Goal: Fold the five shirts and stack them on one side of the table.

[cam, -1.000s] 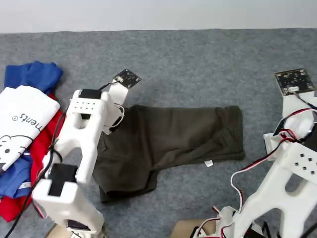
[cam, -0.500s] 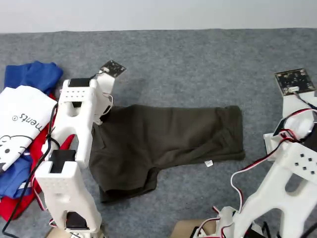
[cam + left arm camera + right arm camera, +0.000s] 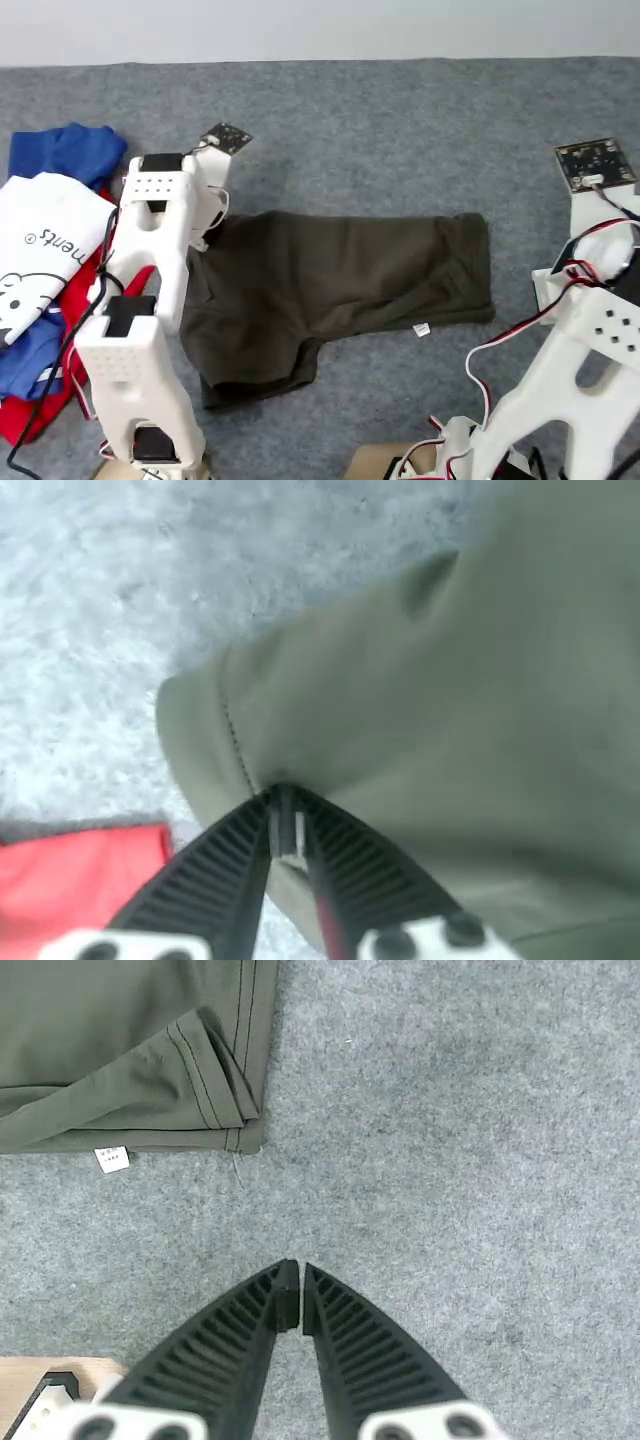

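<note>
From above, we saw the olive shirt (image 3: 340, 290) lying flat in the middle of the grey table (image 3: 400, 120), its long side running left to right and one sleeve sticking out toward the near edge. A small white label (image 3: 421, 329) lay at its near hem. The left arm (image 3: 150, 260) reached from the near left corner and ended over the shirt's left edge. At the far left of the table sat a loose heap: a white shirt (image 3: 45, 240) on top, a blue shirt (image 3: 65, 150) behind and under it, and a red shirt (image 3: 85, 290) beneath, just beside the left arm. The right arm (image 3: 590, 320) stood at the right edge, apart from the olive shirt.

In the left wrist view, we found the left gripper (image 3: 285, 805) with its jaws pinched together on a fold at the edge of the olive shirt (image 3: 450, 700), the cloth bunched up at the tips. A corner of the red shirt (image 3: 80, 865) lay close by, with grey table (image 3: 90, 630) beyond.

In the right wrist view, the right gripper (image 3: 292, 1295) hung over bare table (image 3: 480, 1160), its jaws nearly touching with only a thin slit and nothing between them. The hemmed corner of the olive shirt (image 3: 120, 1050) and its label (image 3: 112, 1159) lay farther off, clear of the tips.
</note>
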Robot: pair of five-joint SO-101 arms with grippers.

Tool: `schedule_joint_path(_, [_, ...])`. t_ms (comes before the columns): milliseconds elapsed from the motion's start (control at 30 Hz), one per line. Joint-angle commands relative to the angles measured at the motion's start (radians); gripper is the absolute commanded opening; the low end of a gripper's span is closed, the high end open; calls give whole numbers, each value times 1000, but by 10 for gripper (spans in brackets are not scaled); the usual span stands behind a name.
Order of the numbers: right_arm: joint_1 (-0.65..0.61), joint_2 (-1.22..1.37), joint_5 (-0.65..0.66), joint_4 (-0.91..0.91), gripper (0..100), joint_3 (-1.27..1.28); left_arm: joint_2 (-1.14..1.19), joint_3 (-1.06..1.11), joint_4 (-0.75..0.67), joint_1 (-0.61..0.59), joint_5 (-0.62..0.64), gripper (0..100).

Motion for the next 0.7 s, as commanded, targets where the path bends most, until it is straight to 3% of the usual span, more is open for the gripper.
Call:
schedule_joint_path(0, [12, -36, -6, 38, 9, -6, 20, -74, -17, -40, 25, 5])
schedule_joint_path(267, [10, -36, -6, 38, 9, -6, -25, -113, 51, -51, 25, 4])
schedule_joint_path(533, [8, -36, -6, 38, 9, -6, -222, -111, 143, 23, 20, 8])
schedule_joint_path(667, [10, -36, -6, 38, 9, -6, -324, -108, 238, 94, 20, 70])
